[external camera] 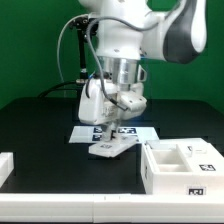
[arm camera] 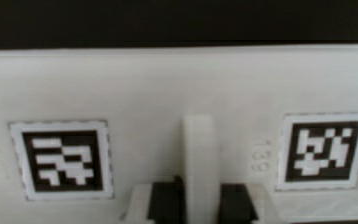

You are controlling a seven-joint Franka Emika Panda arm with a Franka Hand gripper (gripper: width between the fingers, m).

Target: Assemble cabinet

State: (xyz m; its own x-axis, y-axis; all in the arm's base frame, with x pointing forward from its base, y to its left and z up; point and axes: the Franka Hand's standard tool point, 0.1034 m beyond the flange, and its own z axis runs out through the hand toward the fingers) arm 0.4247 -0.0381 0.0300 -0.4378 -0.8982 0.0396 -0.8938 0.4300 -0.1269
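A flat white cabinet panel [external camera: 109, 147] lies just in front of the marker board [external camera: 140, 131], under the arm. My gripper [external camera: 113, 128] points straight down onto it. In the wrist view the panel [arm camera: 140, 90] fills the picture, with two black-and-white tags and a raised ridge [arm camera: 197, 145] between them. My gripper [arm camera: 199, 197] has its dark fingers [arm camera: 165, 200] on either side of this ridge, closed against it. The white cabinet box [external camera: 182, 166], open on top with tags on its faces, stands at the exterior view's right front.
Another white cabinet piece [external camera: 5, 166] sits at the front edge on the exterior view's left. The table top is black. A green wall stands behind the arm, with cables hanging near it.
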